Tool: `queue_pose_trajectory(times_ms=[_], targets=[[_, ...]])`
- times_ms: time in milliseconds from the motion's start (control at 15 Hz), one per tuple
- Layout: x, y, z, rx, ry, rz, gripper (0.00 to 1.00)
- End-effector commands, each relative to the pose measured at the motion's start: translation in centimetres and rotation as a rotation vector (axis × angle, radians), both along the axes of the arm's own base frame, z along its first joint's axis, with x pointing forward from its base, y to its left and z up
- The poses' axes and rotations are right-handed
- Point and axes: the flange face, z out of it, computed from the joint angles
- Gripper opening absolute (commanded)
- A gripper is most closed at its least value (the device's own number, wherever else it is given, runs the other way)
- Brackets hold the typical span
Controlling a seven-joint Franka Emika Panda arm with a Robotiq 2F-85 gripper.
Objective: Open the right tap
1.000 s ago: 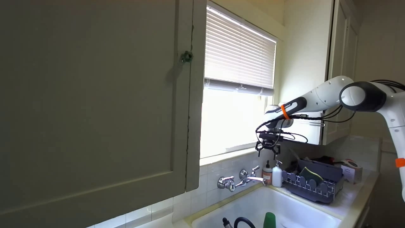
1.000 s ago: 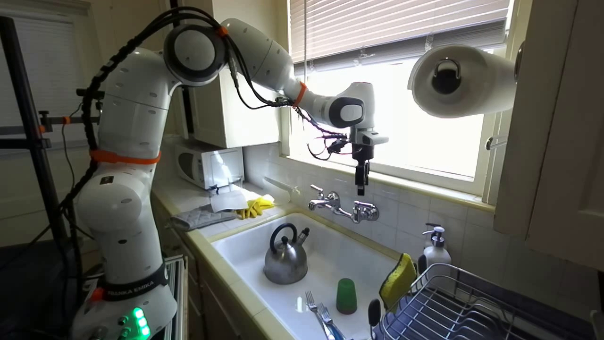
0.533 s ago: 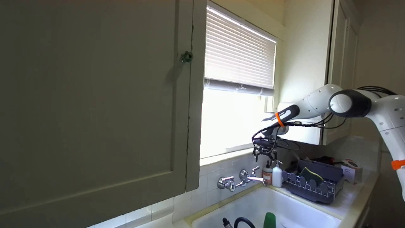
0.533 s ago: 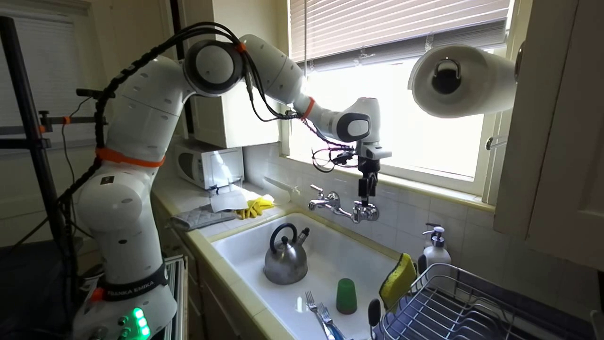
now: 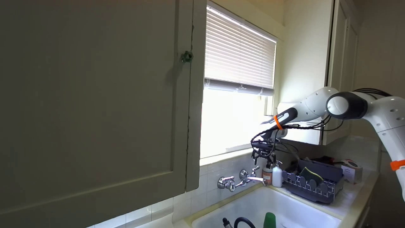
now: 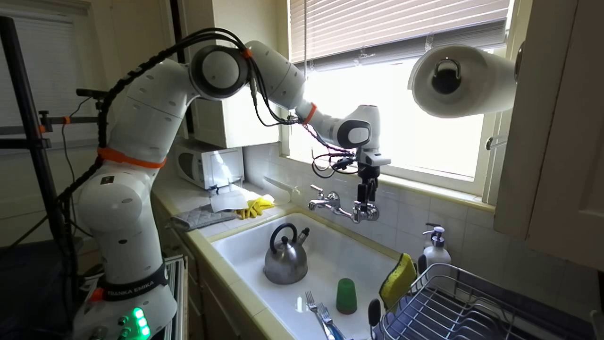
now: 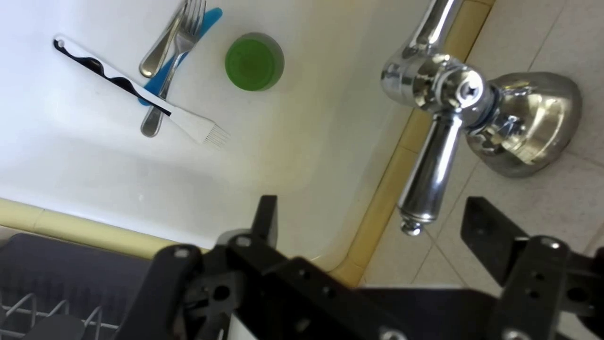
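The right tap is a chrome lever handle. It shows large in the wrist view, at the end of the faucet on the wall in an exterior view, and partly behind the fingers in an exterior view. My gripper is open, its fingers pointing down. In the wrist view the lever's tip lies between the two fingertips, nearer the right one, touching neither. The gripper also shows above the tap in both exterior views. The chrome spout and left handle stand beside it.
The sink holds a kettle, a green cup and forks. Soap bottles and a dish rack with a sponge stand near the right tap. The window sill is behind the gripper.
The arm has moved down, bringing the open gripper from above the faucet to the level of the right tap. The tap and the other objects have not moved.
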Motion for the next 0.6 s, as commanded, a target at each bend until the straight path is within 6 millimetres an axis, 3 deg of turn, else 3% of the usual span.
queue_pose_trajectory(times_ms=[0, 333, 533], targets=[[-0.1, 0.3, -0.9, 0.019, 0.021, -0.028, 1.00], [-0.7, 0.3, -2.1, 0.034, 0.092, -0.056, 1.00], [-2.1, 1.1, -1.3, 0.051, 0.134, -0.068, 1.00]])
